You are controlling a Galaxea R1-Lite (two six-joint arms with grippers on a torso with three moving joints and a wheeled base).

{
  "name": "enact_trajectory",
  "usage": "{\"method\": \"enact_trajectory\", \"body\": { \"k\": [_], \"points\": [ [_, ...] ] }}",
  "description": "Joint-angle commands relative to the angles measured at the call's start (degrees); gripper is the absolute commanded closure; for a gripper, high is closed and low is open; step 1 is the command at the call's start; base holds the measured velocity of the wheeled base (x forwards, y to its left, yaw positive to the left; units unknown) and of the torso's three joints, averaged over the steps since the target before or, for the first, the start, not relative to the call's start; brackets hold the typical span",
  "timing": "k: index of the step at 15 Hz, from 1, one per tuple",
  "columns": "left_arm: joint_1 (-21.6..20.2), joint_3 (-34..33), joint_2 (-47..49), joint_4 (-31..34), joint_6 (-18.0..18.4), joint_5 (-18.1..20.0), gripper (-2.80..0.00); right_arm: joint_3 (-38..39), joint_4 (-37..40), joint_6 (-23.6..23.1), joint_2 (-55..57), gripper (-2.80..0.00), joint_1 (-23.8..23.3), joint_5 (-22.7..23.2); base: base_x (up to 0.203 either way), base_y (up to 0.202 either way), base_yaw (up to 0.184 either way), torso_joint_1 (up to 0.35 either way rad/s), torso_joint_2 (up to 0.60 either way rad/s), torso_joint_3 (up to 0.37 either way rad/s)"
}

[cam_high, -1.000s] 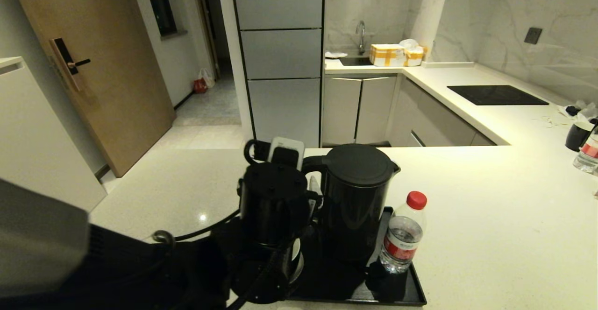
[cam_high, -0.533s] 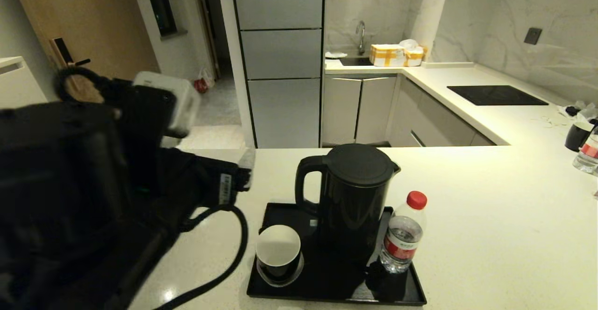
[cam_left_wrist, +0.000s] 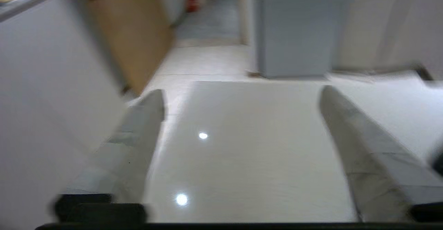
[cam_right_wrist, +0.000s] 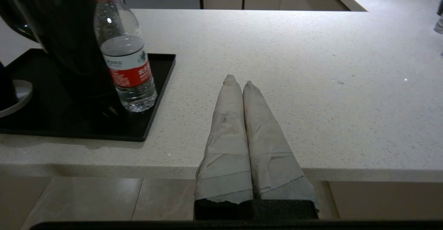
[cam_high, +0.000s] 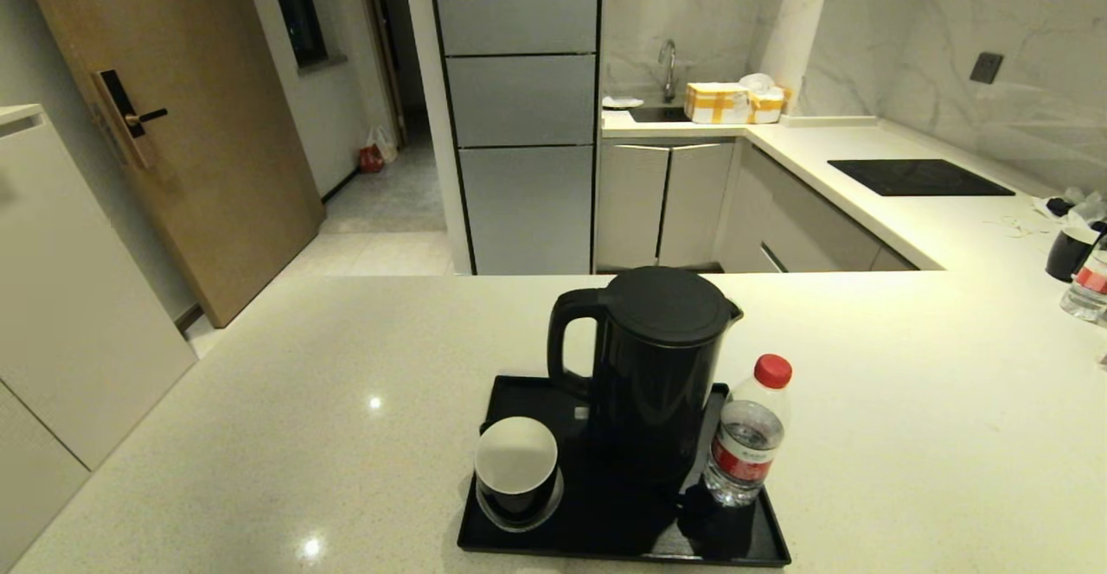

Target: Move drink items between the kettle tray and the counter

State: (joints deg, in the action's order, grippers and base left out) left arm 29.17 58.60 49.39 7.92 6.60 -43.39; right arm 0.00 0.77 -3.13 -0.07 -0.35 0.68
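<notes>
The tall black kettle (cam_high: 653, 366) stands upright on the black kettle tray (cam_high: 744, 546), which lies on the off-white counter (cam_high: 346, 358). A clear bottle with red cap and label (cam_high: 745, 431) stands on the tray's right side, close beside the kettle; the right wrist view shows the bottle (cam_right_wrist: 123, 50) too. Neither arm appears in the head view. My left gripper (cam_left_wrist: 242, 95) is open over bare counter, nothing between its fingers. My right gripper (cam_right_wrist: 238, 81) is shut and empty, held well above the counter near its front edge, right of the tray (cam_right_wrist: 152, 95).
A black cup with white inside (cam_high: 516, 470) sits on the tray's front left. Far right on the counter stand another black cup (cam_high: 1071, 251) and a second bottle (cam_high: 1090, 284). A black hob panel (cam_high: 917, 176) lies at the back right. A door (cam_high: 173, 107) is left.
My left arm, which covered the tray's left part and then swung up and left, has left the head view. Kettle, bottle and cup stand where they were.
</notes>
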Motion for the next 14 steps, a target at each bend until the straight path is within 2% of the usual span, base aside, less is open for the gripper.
{"method": "enact_trajectory", "body": {
  "k": [1,3,5,7,8,9,11,13,14],
  "points": [
    [-11.5,13.6,-12.4,26.8,-3.0,0.7,0.00,0.1,0.0,0.0,0.1,0.00,0.1,0.0,0.000,0.000,0.000,0.000,0.00,0.000],
    [-17.2,22.6,-16.2,47.3,-9.7,1.6,0.00,0.1,0.0,0.0,0.1,0.00,0.1,0.0,0.000,0.000,0.000,0.000,0.00,0.000],
    [-21.2,25.3,-19.3,55.7,-15.4,4.1,0.00,0.1,0.0,0.0,0.1,0.00,0.1,0.0,0.000,0.000,0.000,0.000,0.00,0.000],
    [-27.7,25.8,-26.4,69.7,-19.0,16.6,0.00,0.1,0.0,0.0,0.1,0.00,0.1,0.0,0.000,0.000,0.000,0.000,0.00,0.000],
    [-29.2,26.0,-29.3,75.1,-20.4,21.6,0.00,0.1,0.0,0.0,0.1,0.00,0.0,0.0,0.000,0.000,0.000,0.000,0.00,0.000],
    [-30.1,26.2,-31.0,79.1,-21.8,24.9,0.00,0.1,0.0,0.0,0.1,0.00,0.0,0.0,0.000,0.000,0.000,0.000,0.00,0.000],
    [-29.6,24.7,-35.5,79.6,-22.8,29.0,0.00,0.1,0.0,0.0,0.1,0.00,0.1,0.0,0.000,0.000,0.000,0.000,0.00,0.000],
    [-28.9,19.5,-42.1,79.7,-23.3,36.2,0.00,0.1,0.0,0.0,0.1,0.00,0.1,0.0,0.000,0.000,0.000,0.000,0.00,0.000],
    [-28.8,15.7,-45.3,78.2,-22.4,38.8,0.00,0.1,0.0,0.0,0.1,0.00,0.1,0.0,0.000,0.000,0.000,0.000,0.00,0.000]
  ]
}}
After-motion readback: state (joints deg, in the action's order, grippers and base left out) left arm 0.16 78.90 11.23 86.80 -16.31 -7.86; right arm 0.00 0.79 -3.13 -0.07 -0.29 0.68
